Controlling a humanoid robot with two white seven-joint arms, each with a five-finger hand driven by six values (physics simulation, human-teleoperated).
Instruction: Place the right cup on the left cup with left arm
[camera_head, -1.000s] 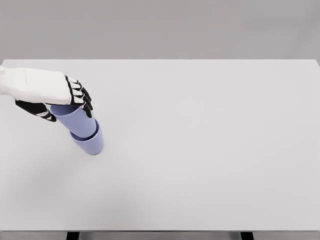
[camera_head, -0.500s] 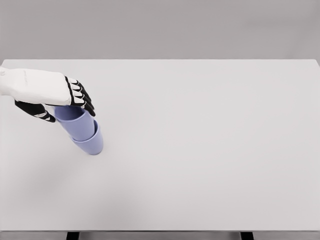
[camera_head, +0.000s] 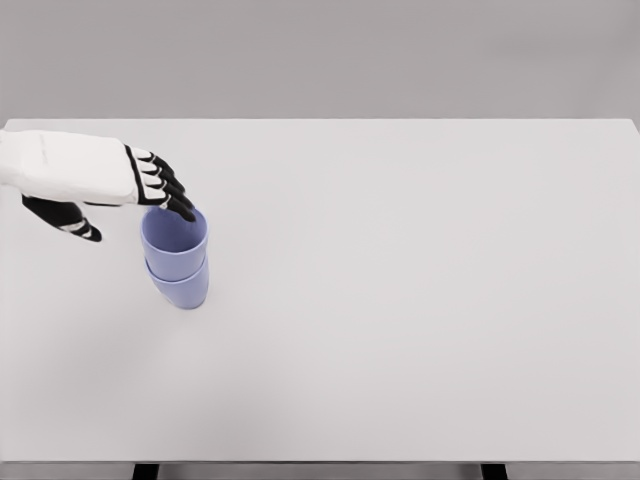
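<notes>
Near the table's (camera_head: 400, 300) left edge, the upper lavender cup (camera_head: 174, 243) sits nested in the lower cup (camera_head: 182, 288), probably light, stiff and slippery, the left hand (camera_head: 110, 185) spread, fingertips (camera_head: 185, 212) at its rim.

No writing, label, brand mark or number is showing anywhere. The two stacked blue cups (camera_head: 176, 262) are presenting plain walls, the white table (camera_head: 420, 300) is bare of print, and the left hand (camera_head: 95, 180) seems unmarked from this angle.
</notes>
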